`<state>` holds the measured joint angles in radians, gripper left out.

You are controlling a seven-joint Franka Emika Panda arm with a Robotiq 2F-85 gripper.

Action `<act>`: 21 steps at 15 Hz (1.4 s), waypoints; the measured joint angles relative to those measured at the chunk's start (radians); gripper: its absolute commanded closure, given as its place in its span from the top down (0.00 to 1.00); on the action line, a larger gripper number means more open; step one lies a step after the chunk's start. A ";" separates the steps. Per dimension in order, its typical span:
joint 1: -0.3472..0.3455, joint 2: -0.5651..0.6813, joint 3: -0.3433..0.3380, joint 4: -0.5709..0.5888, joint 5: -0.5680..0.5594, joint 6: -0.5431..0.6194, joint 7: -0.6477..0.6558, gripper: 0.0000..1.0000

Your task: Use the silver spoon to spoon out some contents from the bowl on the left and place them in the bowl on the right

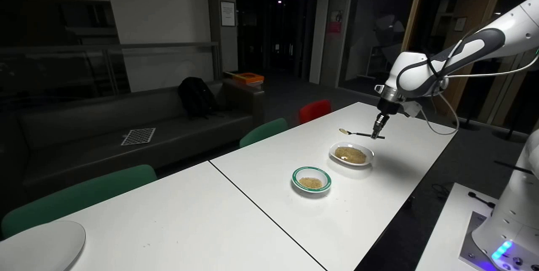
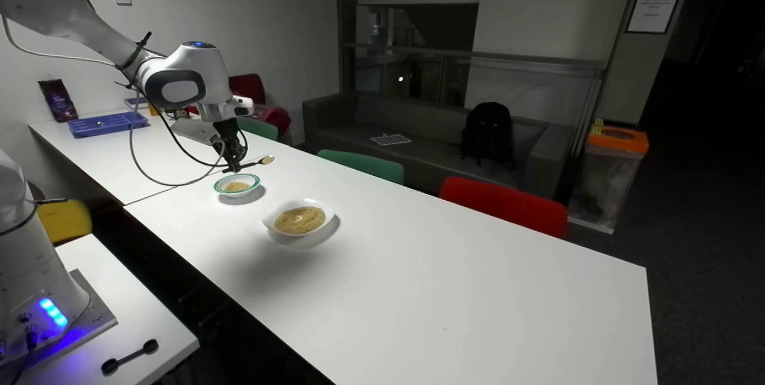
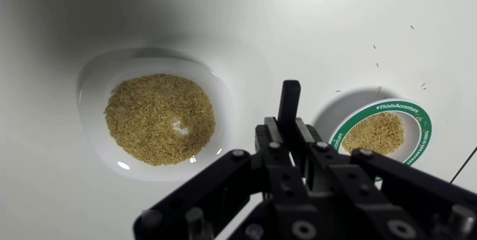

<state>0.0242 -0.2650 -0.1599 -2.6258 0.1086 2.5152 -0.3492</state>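
Apparent transfer step: gripper [image 1: 374,135] clamps dark-handled spoon [image 1: 361,134] bearing rice [image 1: 343,131], next requiring level carriage to right-hand white bowl [image 1: 369,155].

In the wrist view one bowl [image 3: 96,120] stands left on the surface [image 3: 261,27], a second bowl [image 3: 427,124] right, apart; both exterior views reverse this. Contents [image 3: 156,120] lie in each, loose bits [image 3: 377,65] near the second. In an exterior view the spoon [image 1: 361,134] lies between the jaws, above the surface. Chairs [image 2: 361,165] stand along the far edge, a sofa [image 2: 430,146] behind.
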 measured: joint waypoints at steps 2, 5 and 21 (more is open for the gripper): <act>0.000 -0.016 -0.018 -0.033 0.011 0.017 0.000 0.03; 0.000 -0.031 -0.043 -0.078 0.046 0.047 -0.016 0.03; 0.017 -0.032 -0.166 -0.128 0.381 0.059 -0.300 0.03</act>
<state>0.0414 -0.2969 -0.3263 -2.7534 0.4900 2.5744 -0.6496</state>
